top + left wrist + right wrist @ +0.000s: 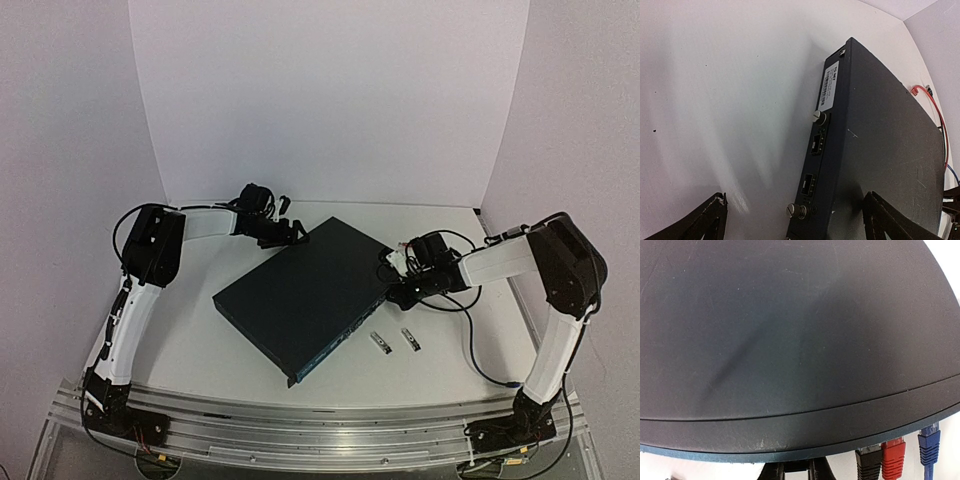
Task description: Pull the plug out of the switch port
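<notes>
Plainly nearer: right gripper [799, 470], fingers together, at port edge of switch [300, 295], plugs [893, 459] just beside, sticking outward; left gripper [795, 197] spread, astride far end.

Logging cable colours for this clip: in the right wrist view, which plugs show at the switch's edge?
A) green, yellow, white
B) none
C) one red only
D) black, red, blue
D: a black plug, a red plug and a blue plug stand side by side at the switch edge.

open: table [190, 340] left of switch [300, 295] | tight: three plugs [893, 457] side by side
</notes>
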{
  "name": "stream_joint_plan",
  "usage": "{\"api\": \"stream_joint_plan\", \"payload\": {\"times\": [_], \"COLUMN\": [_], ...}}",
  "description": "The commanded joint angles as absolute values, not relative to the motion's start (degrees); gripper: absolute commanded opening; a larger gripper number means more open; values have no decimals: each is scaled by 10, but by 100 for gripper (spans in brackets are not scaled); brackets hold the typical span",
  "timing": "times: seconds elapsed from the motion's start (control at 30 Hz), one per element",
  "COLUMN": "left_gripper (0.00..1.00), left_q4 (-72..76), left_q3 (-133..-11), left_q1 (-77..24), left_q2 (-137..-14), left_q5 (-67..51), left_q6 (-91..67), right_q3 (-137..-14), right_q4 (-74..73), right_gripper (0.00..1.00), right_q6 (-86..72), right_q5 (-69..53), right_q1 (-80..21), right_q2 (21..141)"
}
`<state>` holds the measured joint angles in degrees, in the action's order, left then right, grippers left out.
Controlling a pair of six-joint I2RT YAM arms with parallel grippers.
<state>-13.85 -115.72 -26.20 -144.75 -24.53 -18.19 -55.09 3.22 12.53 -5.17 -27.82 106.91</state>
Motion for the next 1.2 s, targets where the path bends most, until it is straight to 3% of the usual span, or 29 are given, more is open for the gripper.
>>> {"api": "stream_joint_plan", "payload": {"times": [0.0,0.47,0.9,1.17], "left_gripper": [94,94,94,94], "left_q4": [-196,-200,-183,-172], "left_q3": [-1143,-1135,-1116,-1095], "left_q1": [-262,-248,-248,-249], "left_q2": [-1477,-1487,-1470,-1455], "left_q5": [-221,-226,-249,-251], "left_q6": [-205,-226,-229,-231], "right_q3": [-546,-370,-370,-404], "right_q4": [44,-32,-98,-129], "right_gripper": [0,0,2,7], "right_q6": [81,-66,-32,-8], "right_q5": [-35,-23,-102,-110], "right_q1": [-283,-280,-299,-365], "right_q2": [1052,895,798,845]}}
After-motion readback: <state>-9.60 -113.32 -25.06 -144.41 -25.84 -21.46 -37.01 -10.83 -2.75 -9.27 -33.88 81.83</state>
